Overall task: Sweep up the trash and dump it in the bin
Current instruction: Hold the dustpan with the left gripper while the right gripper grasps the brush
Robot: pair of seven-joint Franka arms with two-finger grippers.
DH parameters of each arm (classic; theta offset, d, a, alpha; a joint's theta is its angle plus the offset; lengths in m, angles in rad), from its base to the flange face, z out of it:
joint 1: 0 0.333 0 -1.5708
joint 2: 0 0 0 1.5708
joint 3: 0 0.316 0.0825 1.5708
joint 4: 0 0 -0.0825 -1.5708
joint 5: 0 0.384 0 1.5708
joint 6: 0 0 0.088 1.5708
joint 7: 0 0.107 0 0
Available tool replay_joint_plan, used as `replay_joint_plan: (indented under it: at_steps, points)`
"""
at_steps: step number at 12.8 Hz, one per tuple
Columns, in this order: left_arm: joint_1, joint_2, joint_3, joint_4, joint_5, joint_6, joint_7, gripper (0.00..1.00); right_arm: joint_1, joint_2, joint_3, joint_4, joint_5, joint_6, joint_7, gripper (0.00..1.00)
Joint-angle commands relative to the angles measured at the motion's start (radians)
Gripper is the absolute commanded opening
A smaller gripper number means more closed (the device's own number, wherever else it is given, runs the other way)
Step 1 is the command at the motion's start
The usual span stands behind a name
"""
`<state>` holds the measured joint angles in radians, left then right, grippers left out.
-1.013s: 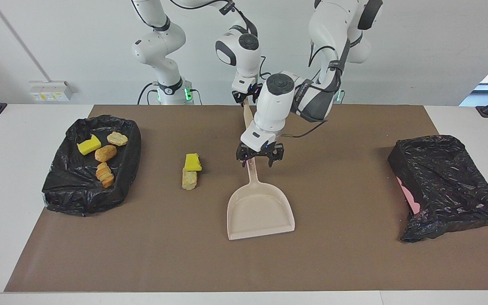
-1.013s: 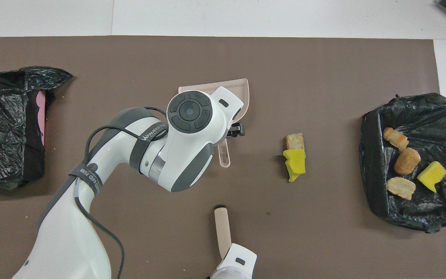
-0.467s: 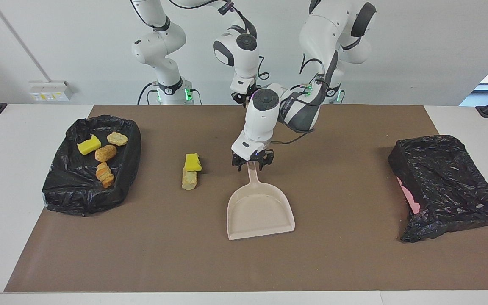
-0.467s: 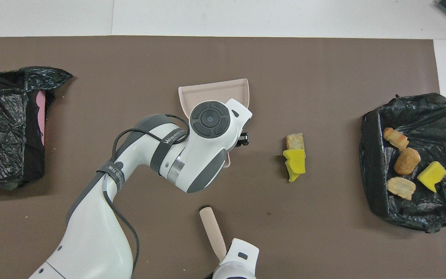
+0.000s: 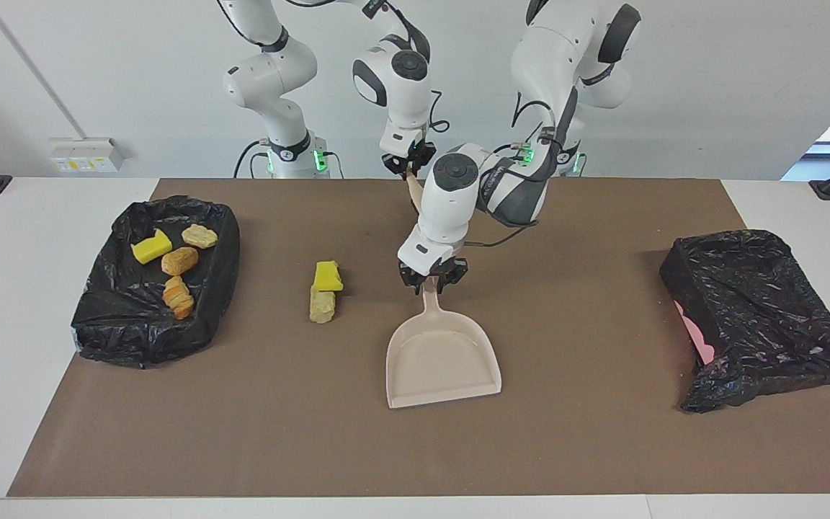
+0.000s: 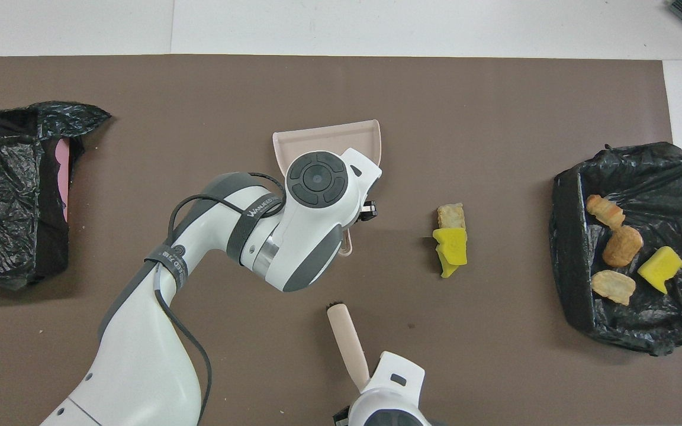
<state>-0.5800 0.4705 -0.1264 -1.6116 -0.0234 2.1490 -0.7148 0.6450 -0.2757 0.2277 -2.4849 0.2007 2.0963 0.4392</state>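
Note:
A yellow sponge chunk and a tan bread piece lie touching on the brown mat, between the dustpan and the lined bin. The beige dustpan lies flat on the mat, handle toward the robots. My left gripper is closing on the dustpan's handle, a little above the mat. My right gripper is shut on the beige brush and holds it up over the mat's edge nearest the robots.
A bin with a black liner at the right arm's end holds several sponge and bread scraps. A black-bagged pink box sits at the left arm's end.
My left gripper lowered over the dustpan's handle and began to close its wide-open fingers on it. My right gripper shifted a little with the brush.

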Motion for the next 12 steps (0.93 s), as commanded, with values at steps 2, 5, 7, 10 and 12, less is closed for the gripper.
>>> replay_joint_plan:
  at_steps: [2,5,7,10,12]
  points:
    - [0.002,0.002,0.001,0.005,0.010,0.006,0.017,0.47,-0.167,-0.115,0.004,-0.011,-0.044,-0.116,-0.080,0.00]
    - [-0.008,0.000,0.001,0.001,0.005,-0.003,0.067,0.37,-0.368,-0.146,0.004,-0.009,-0.055,-0.148,-0.176,0.00]
    - [-0.009,-0.003,0.002,0.002,0.008,-0.009,0.067,0.26,-0.491,-0.128,0.008,0.009,-0.108,-0.142,-0.208,0.00]
    - [0.000,-0.051,0.005,0.012,0.017,-0.090,0.090,0.17,-0.608,-0.031,0.010,0.092,-0.274,-0.130,-0.236,0.00]
    - [0.002,-0.129,0.007,0.004,0.016,-0.223,0.209,0.05,-0.645,0.042,0.009,0.138,-0.351,-0.105,-0.260,0.00]
